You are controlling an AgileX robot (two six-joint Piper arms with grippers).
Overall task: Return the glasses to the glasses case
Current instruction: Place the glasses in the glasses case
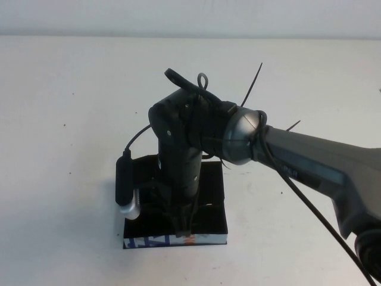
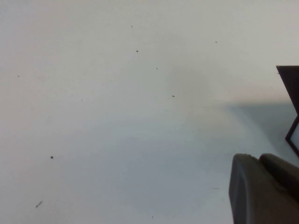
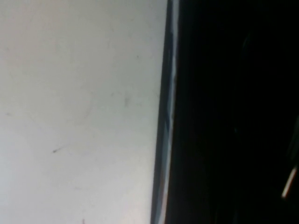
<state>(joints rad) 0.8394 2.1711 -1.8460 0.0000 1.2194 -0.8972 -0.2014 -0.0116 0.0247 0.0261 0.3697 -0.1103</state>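
Nearest you, the glasses case (image 1: 205, 229) lies open on the table (image 1: 71, 119), printed side toward you; your right gripper (image 1: 183, 221) reaches down into it, jaws' state unclear. Glasses can't be made out inside. Left gripper (image 2: 264, 189) hovers aside, jaws unclear. Closing the flap likely remains

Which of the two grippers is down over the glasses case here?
The right gripper: it reaches down into the black glasses case near the printed white side. The left gripper is away from it, over bare white table, seen only in its own wrist view.
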